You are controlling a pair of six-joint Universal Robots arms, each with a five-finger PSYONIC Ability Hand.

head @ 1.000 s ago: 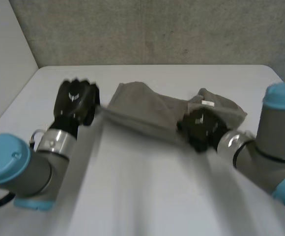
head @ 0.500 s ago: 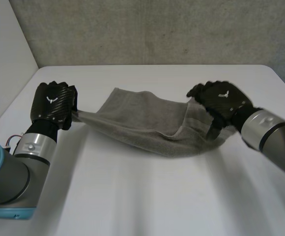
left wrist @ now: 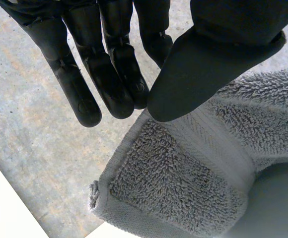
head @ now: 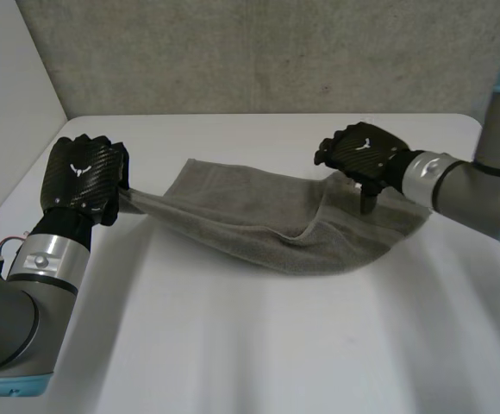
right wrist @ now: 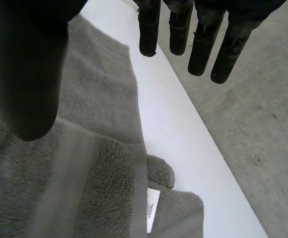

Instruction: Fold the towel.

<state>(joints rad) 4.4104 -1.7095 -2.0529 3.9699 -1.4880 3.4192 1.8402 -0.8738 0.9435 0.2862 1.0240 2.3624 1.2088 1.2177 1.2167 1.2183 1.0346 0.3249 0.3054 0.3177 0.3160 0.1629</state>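
Note:
A grey towel [head: 267,216] lies stretched across the white table [head: 259,345], partly doubled over, with a ridge near its middle. My left hand [head: 82,172] holds the towel's left corner well above the table, and the cloth runs taut from it. In the left wrist view the thumb [left wrist: 208,64] pinches the towel [left wrist: 183,178] against the fingers [left wrist: 104,74]. My right hand [head: 366,151] hovers over the towel's right end. Its fingers [right wrist: 203,44] are straight and spread from the thumb [right wrist: 30,74]. The towel [right wrist: 99,114] and its white label [right wrist: 152,203] lie loose beneath.
A grey concrete wall [head: 276,52] stands behind the table and a white panel [head: 9,103] at its left. The table's back edge runs behind the towel, with the grey wall beyond.
The right hand let go of the towel's right end, opened and rose toward the back. The left hand drew its corner leftward, pulling the towel out flatter and wider.

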